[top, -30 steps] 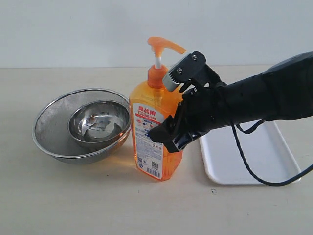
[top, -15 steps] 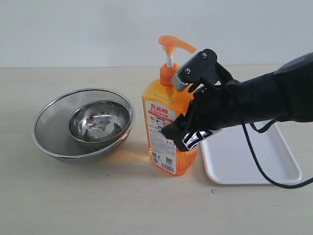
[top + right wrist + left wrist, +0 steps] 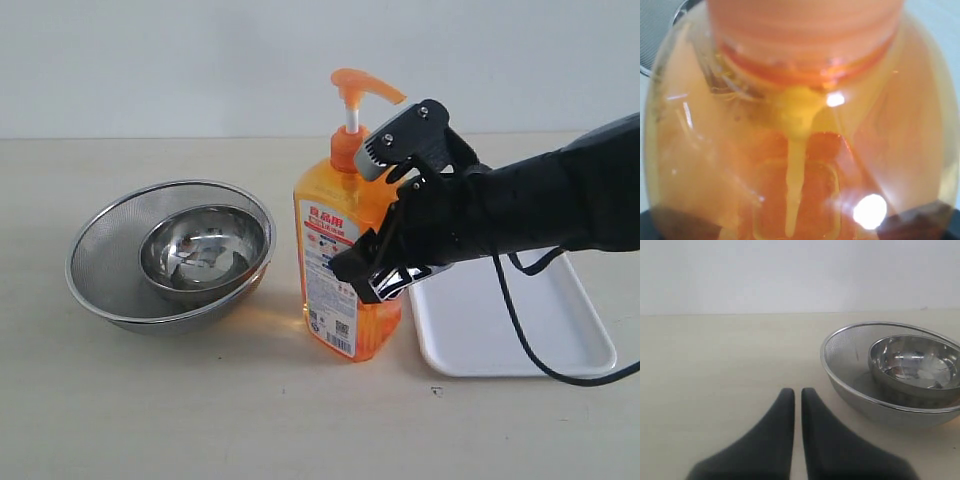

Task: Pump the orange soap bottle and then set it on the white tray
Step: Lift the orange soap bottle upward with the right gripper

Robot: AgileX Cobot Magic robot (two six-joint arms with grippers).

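Observed: the tall translucent orange soap bottle [image 3: 335, 250] has shifted right over the last second and is now mid-frame, just beside the flat white plastic tray [image 3: 560, 340]. Right fingers [image 3: 367, 237] are clamped on its body; left fingers [image 3: 782, 430] are together, idle. I judge the transfer to the tray is underway.

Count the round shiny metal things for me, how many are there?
2. A mesh strainer sits left of the orange soap bottle, and a steel bowl sits inside it. Another could hide behind the black arm.
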